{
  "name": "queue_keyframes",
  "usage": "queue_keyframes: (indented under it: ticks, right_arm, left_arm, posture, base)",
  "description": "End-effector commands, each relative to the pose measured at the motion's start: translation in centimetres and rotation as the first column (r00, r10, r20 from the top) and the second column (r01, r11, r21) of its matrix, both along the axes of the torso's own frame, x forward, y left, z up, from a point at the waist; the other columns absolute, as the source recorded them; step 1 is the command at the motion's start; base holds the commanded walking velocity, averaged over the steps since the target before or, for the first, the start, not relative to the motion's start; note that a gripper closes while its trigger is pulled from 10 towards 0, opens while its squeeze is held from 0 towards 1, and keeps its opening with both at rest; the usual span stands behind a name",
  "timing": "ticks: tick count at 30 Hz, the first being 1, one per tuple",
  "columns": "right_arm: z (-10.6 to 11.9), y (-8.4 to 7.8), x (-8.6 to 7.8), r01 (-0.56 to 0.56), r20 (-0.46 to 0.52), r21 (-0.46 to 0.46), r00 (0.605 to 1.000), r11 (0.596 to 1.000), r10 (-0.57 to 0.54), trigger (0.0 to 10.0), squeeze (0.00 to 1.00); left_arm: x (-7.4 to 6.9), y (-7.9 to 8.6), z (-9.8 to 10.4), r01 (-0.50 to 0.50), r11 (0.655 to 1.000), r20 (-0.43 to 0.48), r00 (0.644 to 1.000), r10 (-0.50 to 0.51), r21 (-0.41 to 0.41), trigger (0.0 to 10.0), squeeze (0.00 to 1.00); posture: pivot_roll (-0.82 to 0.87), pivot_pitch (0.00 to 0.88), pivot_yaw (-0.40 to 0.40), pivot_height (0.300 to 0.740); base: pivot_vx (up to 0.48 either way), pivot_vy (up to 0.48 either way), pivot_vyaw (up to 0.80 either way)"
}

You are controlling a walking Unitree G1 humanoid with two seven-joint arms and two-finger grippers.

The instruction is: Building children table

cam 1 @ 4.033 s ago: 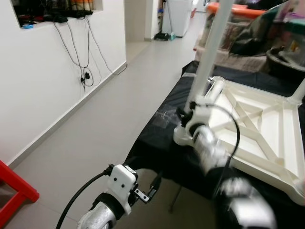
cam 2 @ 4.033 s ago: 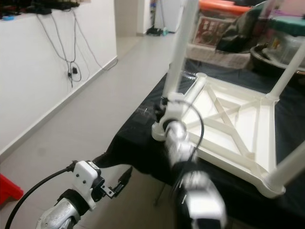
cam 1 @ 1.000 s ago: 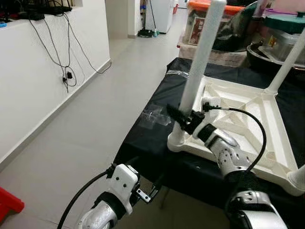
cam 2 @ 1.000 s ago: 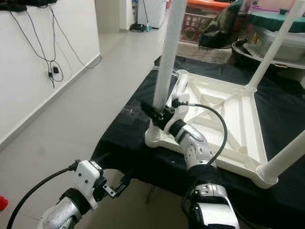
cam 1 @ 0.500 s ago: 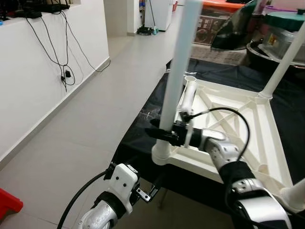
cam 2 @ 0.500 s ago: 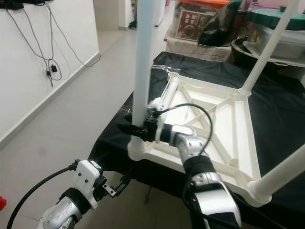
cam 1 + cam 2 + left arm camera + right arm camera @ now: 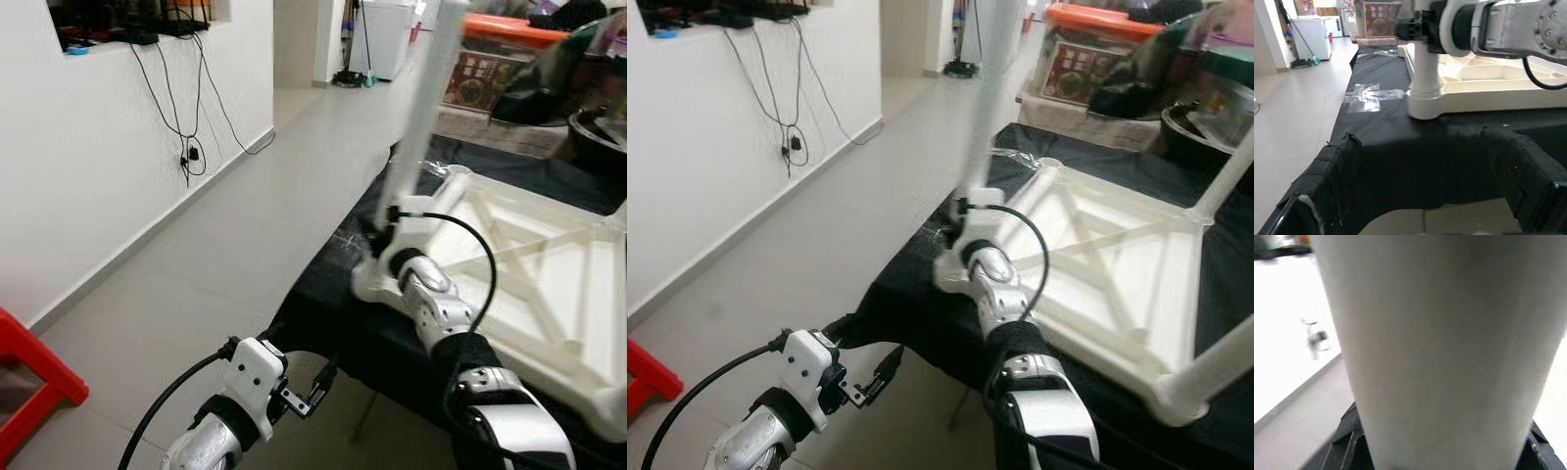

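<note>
- white children's table: lies upside down, its ribbed underside facing up, on a bench covered in black cloth.
- near-corner leg: white tube standing upright in the corner socket of the table, at the edge of the cloth nearest the robot; blurred in both eye views.
- right gripper: reaches forward from the right arm and sits against the near-corner leg just above the socket; in the right wrist view the leg stands between the two black fingers, one on each side, so the gripper clasps the leg.
- left gripper: held low in front of the bench edge, apart from the table; in the left wrist view its padded fingers stand wide apart with nothing between them.
- far leg: second white leg upright at the far right corner.
- surroundings: pale tiled floor, white wall with hanging cables, red stool at lower left.
</note>
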State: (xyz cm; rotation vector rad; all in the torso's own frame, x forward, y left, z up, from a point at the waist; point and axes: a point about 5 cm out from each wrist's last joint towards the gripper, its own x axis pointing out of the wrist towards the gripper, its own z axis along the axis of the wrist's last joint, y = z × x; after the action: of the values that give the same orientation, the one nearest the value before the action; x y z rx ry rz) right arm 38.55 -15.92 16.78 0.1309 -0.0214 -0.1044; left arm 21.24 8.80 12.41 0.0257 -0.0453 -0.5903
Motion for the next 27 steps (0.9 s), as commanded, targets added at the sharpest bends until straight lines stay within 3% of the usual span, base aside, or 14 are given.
queue_keyframes:
  ticks: [1, 4, 11, 12, 13, 14, 15, 16, 18, 19, 21, 22, 24, 27]
  right_arm:
    - [-1.8, -2.6, -1.2, 0.258, -0.089, 0.077, 0.964, 0.963, -0.251, 0.0, 0.0]
    - [-2.2, -1.2, -2.3, 0.361, -0.112, 0.14, 0.931, 0.922, -0.348, 0.0, 0.0]
    - [-2.3, -0.2, -2.3, 0.356, -0.116, 0.141, 0.933, 0.924, -0.341, 0.0, 0.0]
    - [-2.2, 1.6, -1.9, 0.255, -0.095, 0.166, 0.966, 0.953, -0.242, 10.0, 0.33]
    - [-2.2, 1.6, -1.9, 0.255, -0.095, 0.166, 0.966, 0.953, -0.242, 10.0, 0.33]
    - [-1.9, 2.5, -1.6, 0.156, -0.039, 0.161, 0.988, 0.975, -0.151, 10.0, 1.0]
    - [-1.9, 2.5, -1.6, 0.156, -0.039, 0.161, 0.988, 0.975, -0.151, 10.0, 1.0]
    - [-1.6, 3.0, -1.3, 0.103, -0.002, 0.148, 0.995, 0.984, -0.104, 10.0, 0.24]
    - [-1.6, 3.0, -1.3, 0.103, -0.002, 0.148, 0.995, 0.984, -0.104, 10.0, 0.24]
    - [-1.5, 3.3, -0.8, -0.047, 0.031, 0.198, 0.999, 0.979, 0.042, 10.0, 0.0]
    - [-1.5, 3.3, -0.8, -0.047, 0.031, 0.198, 0.999, 0.979, 0.042, 10.0, 0.0]
    - [-1.2, 3.0, -0.4, -0.171, 0.053, 0.241, 0.985, 0.955, 0.163, 10.0, 0.0]
    - [-0.1, 2.7, -0.3, -0.459, 0.134, 0.285, 0.888, 0.841, 0.44, 10.0, 0.0]
    - [0.6, 2.5, -0.5, -0.578, 0.161, 0.261, 0.816, 0.774, 0.555, 10.0, 0.0]
  left_arm:
    - [-0.1, -0.1, -0.2, 0.009, 1.0, -0.005, 1.0, -0.009, 0.009, 10.0, 0.0]
    - [-0.1, -0.1, -0.2, 0.009, 1.0, -0.004, 1.0, -0.009, 0.011, 10.0, 0.0]
    - [-0.1, -0.1, -0.2, 0.01, 1.0, -0.004, 1.0, -0.01, 0.011, 10.0, 0.0]
    - [-0.1, -0.1, -0.2, 0.01, 1.0, -0.005, 1.0, -0.01, 0.012, 10.0, 0.0]
    - [-0.1, -0.1, -0.2, 0.01, 1.0, -0.005, 1.0, -0.01, 0.012, 10.0, 0.0]
    - [-0.1, -0.1, -0.2, 0.009, 1.0, -0.004, 1.0, -0.009, 0.011, 10.0, 0.0]
    - [-0.1, -0.1, -0.2, 0.009, 1.0, -0.004, 1.0, -0.009, 0.011, 10.0, 0.0]
    - [-0.1, -0.1, -0.2, 0.008, 1.0, -0.004, 1.0, -0.008, 0.01, 10.0, 0.0]
    - [-0.1, -0.1, -0.2, 0.008, 1.0, -0.004, 1.0, -0.008, 0.01, 10.0, 0.0]
    - [-0.1, -0.2, -0.2, 0.009, 1.0, -0.005, 1.0, -0.009, 0.009, 10.0, 0.0]
    - [-0.1, -0.2, -0.2, 0.009, 1.0, -0.005, 1.0, -0.009, 0.009, 10.0, 0.0]
    - [-0.1, -0.2, -0.3, 0.011, 1.0, -0.006, 1.0, -0.011, 0.008, 10.0, 0.0]
    - [-0.1, -0.2, -0.3, 0.013, 1.0, -0.007, 1.0, -0.013, 0.008, 10.0, 0.0]
    - [-0.1, -0.2, -0.4, 0.014, 1.0, -0.007, 1.0, -0.014, 0.008, 10.0, 0.0]
  posture:
    - [0.09, 0.061, -0.078, 0.74]
    - [0.09, 0.059, -0.079, 0.74]
    - [0.09, 0.059, -0.08, 0.74]
    - [0.09, 0.054, -0.082, 0.74]
    - [0.09, 0.054, -0.082, 0.74]
    - [0.09, 0.05, -0.083, 0.74]
    - [0.09, 0.05, -0.083, 0.74]
    - [0.09, 0.05, -0.083, 0.74]
    - [0.09, 0.05, -0.083, 0.74]
    - [0.08, 0.047, -0.081, 0.74]
    - [0.08, 0.047, -0.081, 0.74]
    - [0.08, 0.044, -0.079, 0.74]
    - [0.08, 0.038, -0.081, 0.74]
    - [0.08, 0.036, -0.081, 0.74]
  base:
    - [0.0, 0.0, 0.0]
    - [0.0, 0.0, 0.0]
    - [0.0, 0.0, 0.0]
    - [0.0, 0.0, 0.0]
    - [0.0, 0.0, 0.0]
    - [0.0, 0.0, 0.0]
    - [0.0, 0.0, 0.0]
    - [0.0, 0.0, 0.0]
    - [0.0, 0.0, 0.0]
    - [0.0, 0.0, 0.0]
    - [0.0, 0.0, 0.0]
    - [0.0, 0.0, 0.0]
    - [0.0, 0.0, 0.0]
    - [0.0, 0.0, 0.0]
